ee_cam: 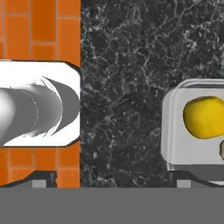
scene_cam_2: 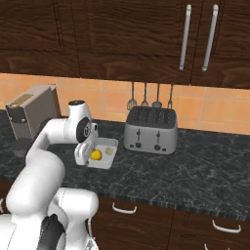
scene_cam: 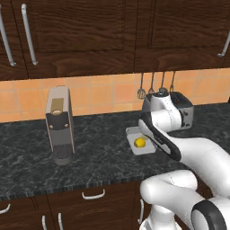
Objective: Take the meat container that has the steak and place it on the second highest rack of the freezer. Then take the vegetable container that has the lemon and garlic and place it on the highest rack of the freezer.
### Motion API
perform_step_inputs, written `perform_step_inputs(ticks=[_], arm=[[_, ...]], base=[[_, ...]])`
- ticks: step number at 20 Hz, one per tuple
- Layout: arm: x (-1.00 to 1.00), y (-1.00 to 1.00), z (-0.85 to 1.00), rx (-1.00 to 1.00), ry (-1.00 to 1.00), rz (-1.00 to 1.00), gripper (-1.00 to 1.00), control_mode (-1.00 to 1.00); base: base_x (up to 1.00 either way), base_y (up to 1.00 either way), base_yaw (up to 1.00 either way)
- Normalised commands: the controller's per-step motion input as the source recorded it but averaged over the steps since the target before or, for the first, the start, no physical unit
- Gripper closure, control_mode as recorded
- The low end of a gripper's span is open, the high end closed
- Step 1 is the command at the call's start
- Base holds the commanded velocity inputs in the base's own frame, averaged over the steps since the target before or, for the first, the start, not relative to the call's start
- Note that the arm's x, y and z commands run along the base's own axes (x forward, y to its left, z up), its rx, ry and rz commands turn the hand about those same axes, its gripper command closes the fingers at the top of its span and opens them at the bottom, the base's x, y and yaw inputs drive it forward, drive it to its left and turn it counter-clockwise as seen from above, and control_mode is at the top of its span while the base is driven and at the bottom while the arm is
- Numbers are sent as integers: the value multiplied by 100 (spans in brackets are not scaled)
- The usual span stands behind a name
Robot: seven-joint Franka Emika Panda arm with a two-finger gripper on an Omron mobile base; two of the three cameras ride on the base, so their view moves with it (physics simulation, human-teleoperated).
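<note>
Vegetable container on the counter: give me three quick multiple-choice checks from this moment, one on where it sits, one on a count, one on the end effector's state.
1. Where does the vegetable container sit?
A. On the dark counter, left of the toaster
B. On top of the toaster
C. Inside a drawer

2. How many utensils hang on the tiled wall above the toaster?
A. Two
B. Four
C. Six

3. What is the end effector doing?
A. Shut on the lemon
B. Shut on the container rim
C. Open, holding nothing

Answers: 1 A, the right base view shows the tray flat on the stone beside the toaster. 2 B, four handles hang in a row. 3 C, in the hand view the fingertips stand wide apart over bare counter, with the tray off to one side.
</note>
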Motion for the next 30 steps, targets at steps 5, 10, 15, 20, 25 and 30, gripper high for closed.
perform_step_inputs(ticks=[5, 10, 15, 20, 25, 30], arm=[[51, 0, -44, 18, 5, 16, -100, -100], [25, -5, -50, 12, 0, 4, -100, -100], [10, -4, -45, 10, 0, 0, -100, -100], [33, 0, -13, 2, -2, -1, -100, -100], [15, 0, -34, 0, -2, -2, -100, -100], [9, 0, -35, 0, 0, -3, -100, -100]], base=[[0, 0, 0], [0, 0, 0], [0, 0, 0], [0, 0, 0], [0, 0, 0], [0, 0, 0]])
